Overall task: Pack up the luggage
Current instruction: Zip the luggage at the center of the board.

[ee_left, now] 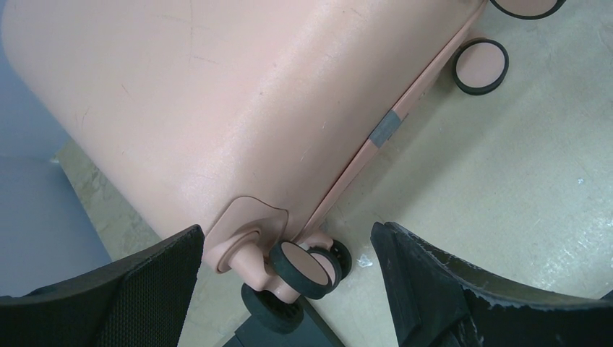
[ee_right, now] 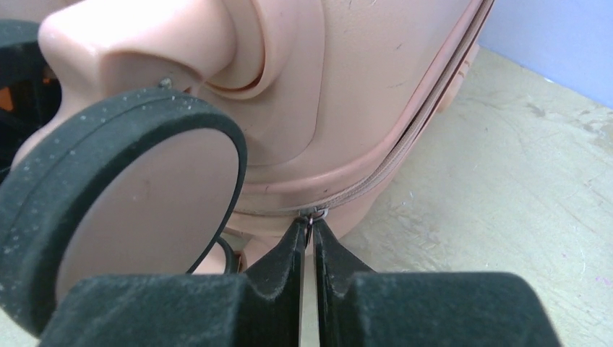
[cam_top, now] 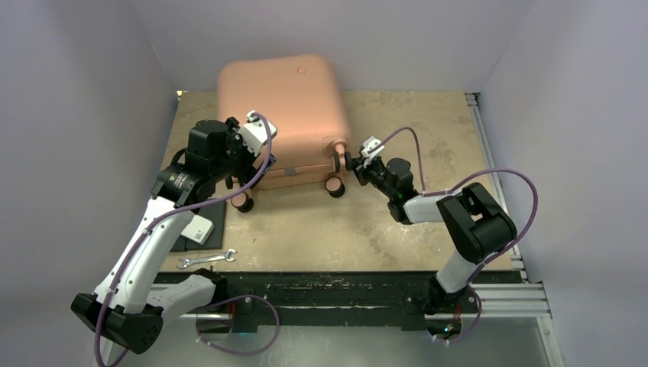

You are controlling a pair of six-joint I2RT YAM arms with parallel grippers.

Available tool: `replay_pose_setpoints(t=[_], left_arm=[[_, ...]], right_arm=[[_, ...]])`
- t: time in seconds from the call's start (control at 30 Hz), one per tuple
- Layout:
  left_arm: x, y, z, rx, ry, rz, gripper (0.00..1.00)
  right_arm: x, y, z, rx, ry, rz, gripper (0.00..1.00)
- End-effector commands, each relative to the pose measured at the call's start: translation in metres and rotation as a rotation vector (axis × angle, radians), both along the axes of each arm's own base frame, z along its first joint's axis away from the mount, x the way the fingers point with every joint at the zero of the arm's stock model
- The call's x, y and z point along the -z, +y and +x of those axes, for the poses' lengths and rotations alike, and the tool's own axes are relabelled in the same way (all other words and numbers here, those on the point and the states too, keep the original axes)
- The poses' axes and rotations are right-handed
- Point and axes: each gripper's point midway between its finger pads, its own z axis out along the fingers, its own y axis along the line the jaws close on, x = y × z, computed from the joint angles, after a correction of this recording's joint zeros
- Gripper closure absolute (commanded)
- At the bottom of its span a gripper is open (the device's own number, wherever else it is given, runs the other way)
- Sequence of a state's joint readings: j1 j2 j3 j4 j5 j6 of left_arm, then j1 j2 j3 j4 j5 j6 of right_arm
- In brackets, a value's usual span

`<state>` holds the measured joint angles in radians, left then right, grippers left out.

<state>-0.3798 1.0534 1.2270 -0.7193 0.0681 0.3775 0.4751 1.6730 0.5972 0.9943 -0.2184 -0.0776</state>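
Right pincer (ee_right: 311,235) is pinched nearly shut, only a sliver of a gap, its tips meeting on the small metal zipper pull (ee_right: 316,214) at the seam of the salmon-pink luggage (ee_right: 361,94). A pink-and-black wheel (ee_right: 137,210) looms close on the left. Beige worktop (ee_right: 506,217) runs off right toward a bluish wall (ee_right: 556,36).

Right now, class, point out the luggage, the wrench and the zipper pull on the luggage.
luggage (cam_top: 283,99), top external view, middle of the pink shell.
wrench (cam_top: 206,259), top external view, middle of its shaft.
zipper pull (ee_right: 316,215), right wrist view, small metal tab at the seam.
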Motion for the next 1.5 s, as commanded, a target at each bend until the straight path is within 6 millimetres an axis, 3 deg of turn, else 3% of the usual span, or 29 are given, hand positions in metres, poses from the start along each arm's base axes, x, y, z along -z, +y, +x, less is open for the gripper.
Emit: replay_pose_setpoints(t=[0.0,0.17,0.23,0.3,0.37,0.47,0.67,0.8,1.0,1.17,1.3,1.47], left_arm=[[-0.012,-0.003,-0.001,0.017,-0.037,-0.033,0.11],[-0.007,-0.003,-0.003,0.021,-0.031,-0.032,0.11],[-0.005,-0.004,-0.003,0.022,-0.029,-0.035,0.11],[-0.004,-0.004,-0.003,0.02,-0.026,-0.036,0.12],[-0.002,-0.002,-0.002,0.004,-0.029,-0.036,0.12],[0.004,0.012,0.008,-0.096,-0.055,-0.018,0.14],[0.017,0.069,0.031,-0.441,-0.139,0.104,0.13],[0.025,0.069,0.029,-0.464,-0.116,0.084,0.01],[0.045,0.073,0.026,-0.508,-0.036,0.106,0.01],[0.067,0.085,0.035,-0.551,0.05,0.105,0.01],[0.084,0.101,0.045,-0.56,0.154,0.021,0.08],[0.101,0.117,0.052,-0.568,0.229,-0.035,0.32]], right_arm=[[-0.007,0.014,0.001,-0.045,0.0,0.013,0.85],[0.0,0.021,0.002,-0.073,0.025,0.01,0.8],[0.0,0.023,0.003,-0.08,0.033,0.014,0.87],[-0.001,0.024,0.005,-0.082,0.034,0.014,1.0],[-0.002,0.024,0.008,-0.07,0.036,0.01,1.0],[-0.006,0.014,0.017,-0.002,0.031,0.009,1.0],[-0.021,-0.005,0.027,0.062,0.021,0.03,1.0],[-0.025,-0.004,0.024,0.046,0.023,0.043,1.0],[-0.029,-0.005,0.024,0.048,0.006,0.041,1.0],[-0.038,-0.004,0.024,0.045,-0.012,0.049,1.0],[-0.041,-0.006,0.023,0.047,-0.019,0.051,1.0],[-0.043,-0.009,0.023,0.05,-0.021,0.053,1.0]])
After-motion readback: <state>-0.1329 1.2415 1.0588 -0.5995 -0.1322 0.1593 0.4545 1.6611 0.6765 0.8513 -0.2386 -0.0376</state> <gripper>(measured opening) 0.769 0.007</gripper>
